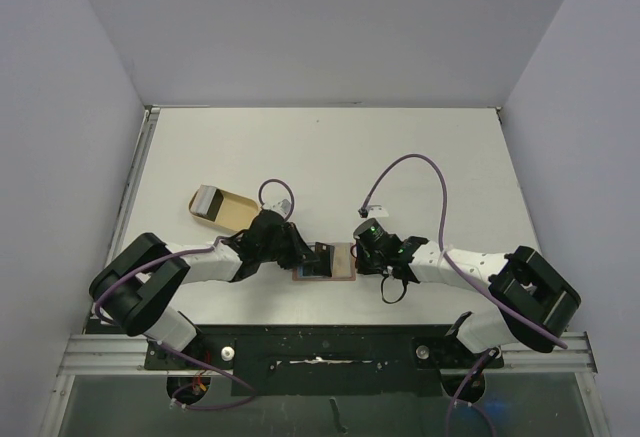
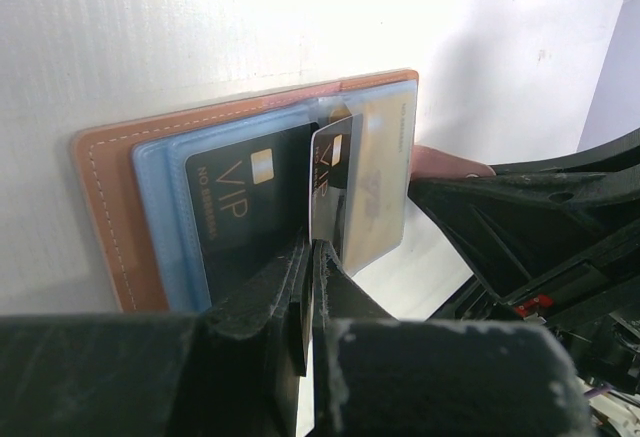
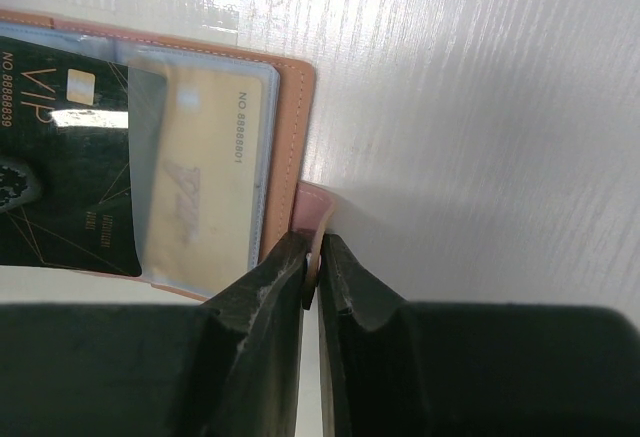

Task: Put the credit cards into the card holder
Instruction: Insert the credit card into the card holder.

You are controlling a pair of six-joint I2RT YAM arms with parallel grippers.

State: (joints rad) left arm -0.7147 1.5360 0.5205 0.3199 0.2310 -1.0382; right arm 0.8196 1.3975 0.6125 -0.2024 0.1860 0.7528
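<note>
One open holder [image 1: 342, 261] is laid on the desk [image 1: 430, 157]. Three cards are counted: the black card [image 2: 245, 207] and gold card [image 3: 205, 192] are sleeved, and a second black card [image 2: 328, 182] is pinched by the left gripper [image 2: 312, 252]. The tab [image 3: 312, 212] is clamped by the right gripper [image 3: 312, 257]. The cards are told apart only in the wrist views.

- left arm [image 1: 205, 265], right arm [image 1: 440, 271]: white links, blk joints.
- purple cables [image 1: 443, 189] off both wrists.
- green LED [image 1: 374, 225], R wrist.
- left gripper [image 2: 312, 255], right gripper [image 3: 313, 255]: matte blk, scuffed.

The pinched black card [image 3: 70, 207] carries "VIP" and "NO 8888839". The gold card [image 3: 210, 197] carries "NO 8888801", though its last digits are not sharp.
</note>
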